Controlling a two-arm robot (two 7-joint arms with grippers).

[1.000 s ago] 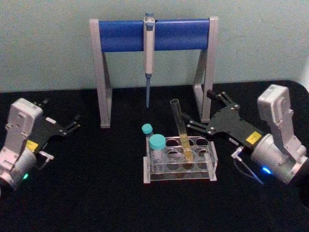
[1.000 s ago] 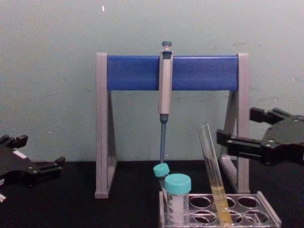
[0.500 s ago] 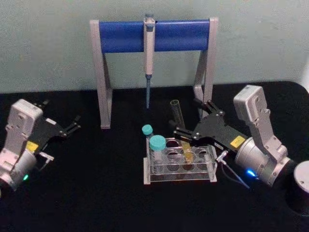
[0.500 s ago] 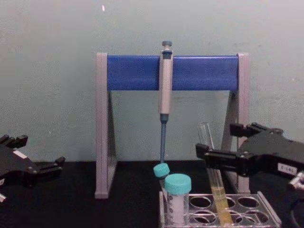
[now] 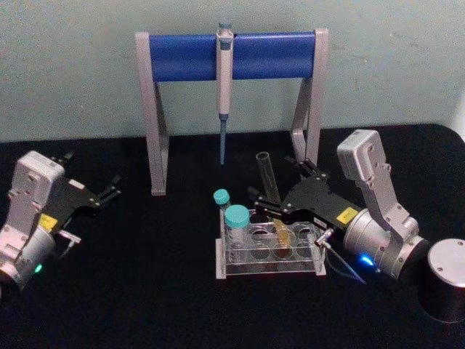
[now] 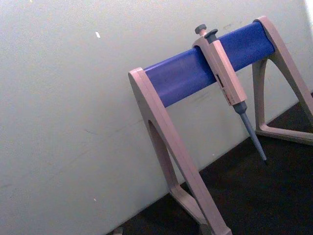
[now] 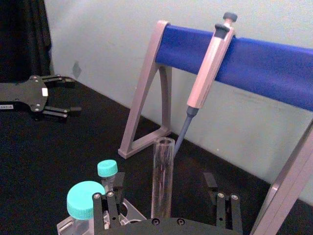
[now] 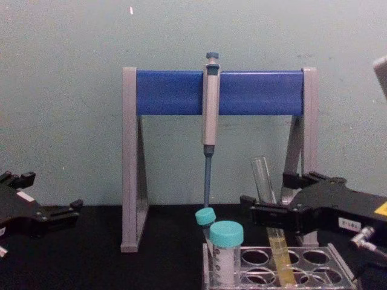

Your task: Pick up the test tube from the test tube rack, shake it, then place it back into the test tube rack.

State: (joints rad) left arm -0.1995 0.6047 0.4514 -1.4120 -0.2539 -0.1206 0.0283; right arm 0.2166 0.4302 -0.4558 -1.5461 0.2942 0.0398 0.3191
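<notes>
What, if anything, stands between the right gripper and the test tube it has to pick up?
Nothing visible. The right gripper's open fingers flank the test tube above the test tube rack. The teal-capped tubes stand at the rack's left end, outside the fingers. The left gripper is parked far left.

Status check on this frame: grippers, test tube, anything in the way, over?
Right gripper open, straddling the test tube. Left gripper open, parked at left. Test tube leaning in the rack, not lifted. Capped tubes close beside one finger.
</notes>
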